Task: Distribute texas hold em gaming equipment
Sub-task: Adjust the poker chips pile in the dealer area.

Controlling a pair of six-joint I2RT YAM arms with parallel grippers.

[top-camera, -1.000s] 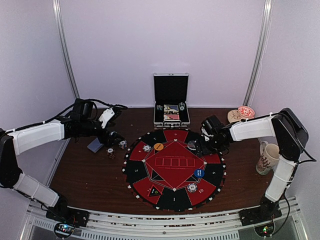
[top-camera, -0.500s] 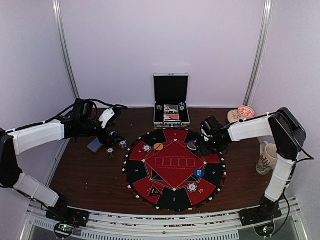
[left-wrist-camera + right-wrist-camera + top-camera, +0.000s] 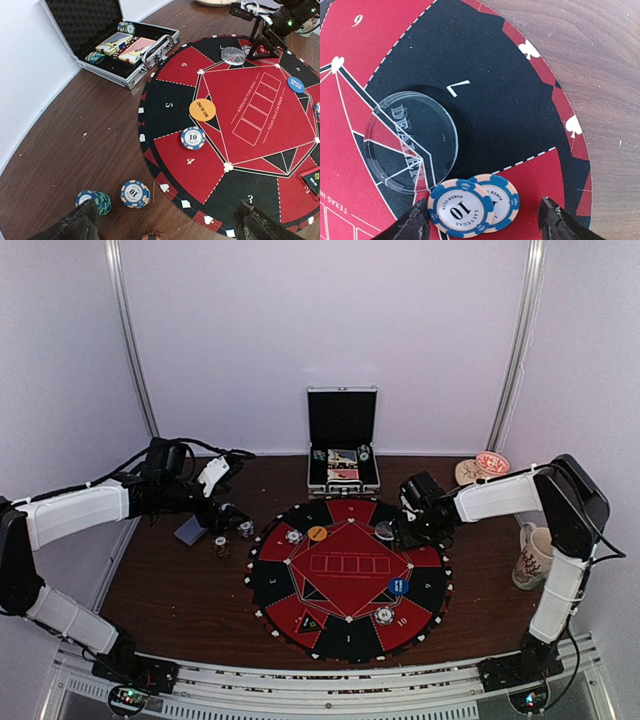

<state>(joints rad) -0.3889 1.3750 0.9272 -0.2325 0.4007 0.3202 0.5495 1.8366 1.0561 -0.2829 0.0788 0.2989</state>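
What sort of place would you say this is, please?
Probably a robotics lab test cell, staged for poker: plain white enclosure walls, a round Texas hold'em mat on a wooden table, and an open metal chip case.

One round mat point(image 3: 345, 575) is lying by one open case point(image 3: 342, 420). The case is holding two decks point(image 3: 114, 44) and two chip stacks point(image 3: 126, 27). One orange disc point(image 3: 202, 110), one blue disc point(image 3: 295, 84) and one clear dealer disc point(image 3: 410, 140) are sitting on the mat. Two blue chips point(image 3: 460, 207) are overlapping there, and three chip piles point(image 3: 135, 193) are sitting off the mat. One mug point(image 3: 535, 555) is standing alone.
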